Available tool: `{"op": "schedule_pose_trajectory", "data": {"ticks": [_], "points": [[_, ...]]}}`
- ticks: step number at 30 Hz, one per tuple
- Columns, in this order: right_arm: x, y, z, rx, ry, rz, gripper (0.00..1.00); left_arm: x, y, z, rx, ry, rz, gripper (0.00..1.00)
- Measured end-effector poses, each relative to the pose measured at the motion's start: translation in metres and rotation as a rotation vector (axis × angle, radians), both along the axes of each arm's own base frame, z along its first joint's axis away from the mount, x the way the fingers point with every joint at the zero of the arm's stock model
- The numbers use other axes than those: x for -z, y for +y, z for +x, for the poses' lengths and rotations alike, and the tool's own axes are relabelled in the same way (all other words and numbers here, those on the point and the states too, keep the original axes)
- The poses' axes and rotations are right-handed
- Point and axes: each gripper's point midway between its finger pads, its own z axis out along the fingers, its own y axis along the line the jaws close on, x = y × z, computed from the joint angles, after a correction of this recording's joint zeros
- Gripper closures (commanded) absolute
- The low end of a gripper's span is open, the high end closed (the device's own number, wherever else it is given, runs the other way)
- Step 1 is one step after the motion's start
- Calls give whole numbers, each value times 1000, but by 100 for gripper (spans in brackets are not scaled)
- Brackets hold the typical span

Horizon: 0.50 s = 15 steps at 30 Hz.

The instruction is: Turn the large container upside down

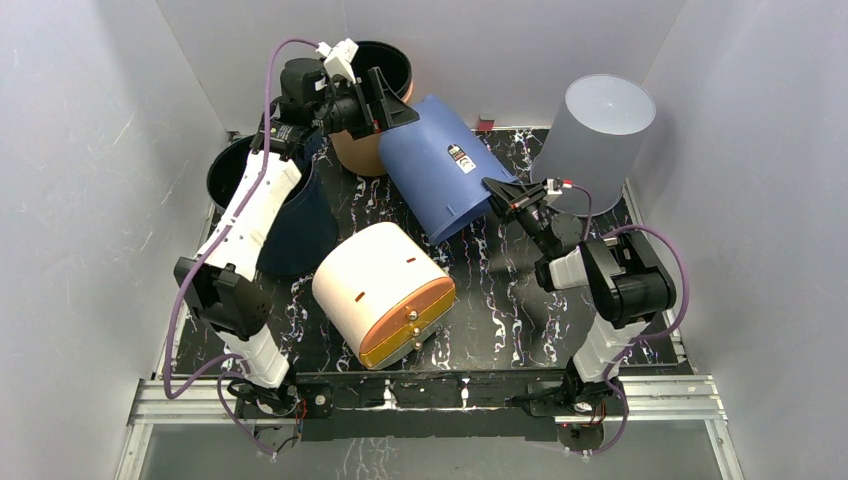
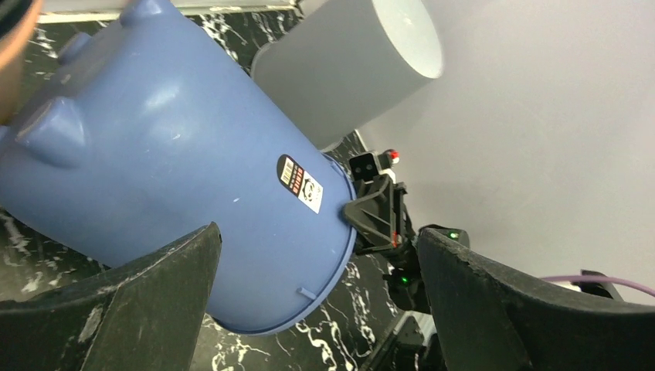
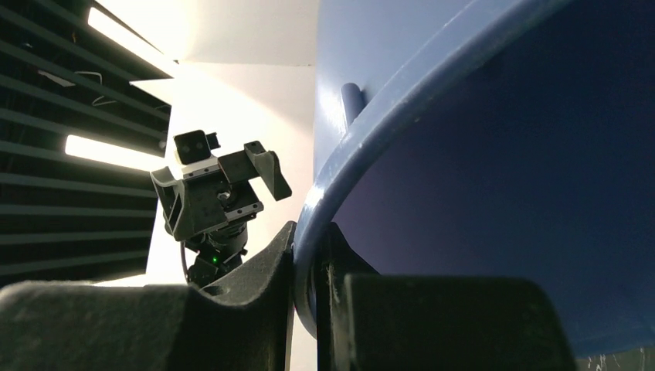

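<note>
The large blue container [image 1: 440, 165] is tilted, its closed bottom up at the back left and its open rim low at the front right; a black and white label shows on its side. It also shows in the left wrist view [image 2: 162, 154]. My right gripper [image 1: 503, 197] is shut on the container's rim [image 3: 309, 239], one finger outside and one inside. My left gripper [image 1: 392, 100] is open and empty, held above the container's raised bottom end, apart from it.
A grey container [image 1: 597, 140] stands upside down at the back right. A cream and orange container [image 1: 385, 290] lies on its side in front. A brown pot [image 1: 372, 150] and a dark navy container [image 1: 292, 215] stand at the back left. White walls close round.
</note>
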Motion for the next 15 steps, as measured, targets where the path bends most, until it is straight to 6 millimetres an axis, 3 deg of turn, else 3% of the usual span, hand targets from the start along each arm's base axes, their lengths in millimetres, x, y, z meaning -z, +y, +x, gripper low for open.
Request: {"op": "schedule_pose_trajectory", "data": {"ticks": [4,9,15], "points": [[6,-12,-9,22,21,-4,100,-3,-8,-4,47,1,-43,2],[21,-28,-35,31,55,-36,100,1,-10,-11,69,16,-60,2],[41,-31,-64,20,87,-81,100,2,-11,-16,82,21,-81,2]]}}
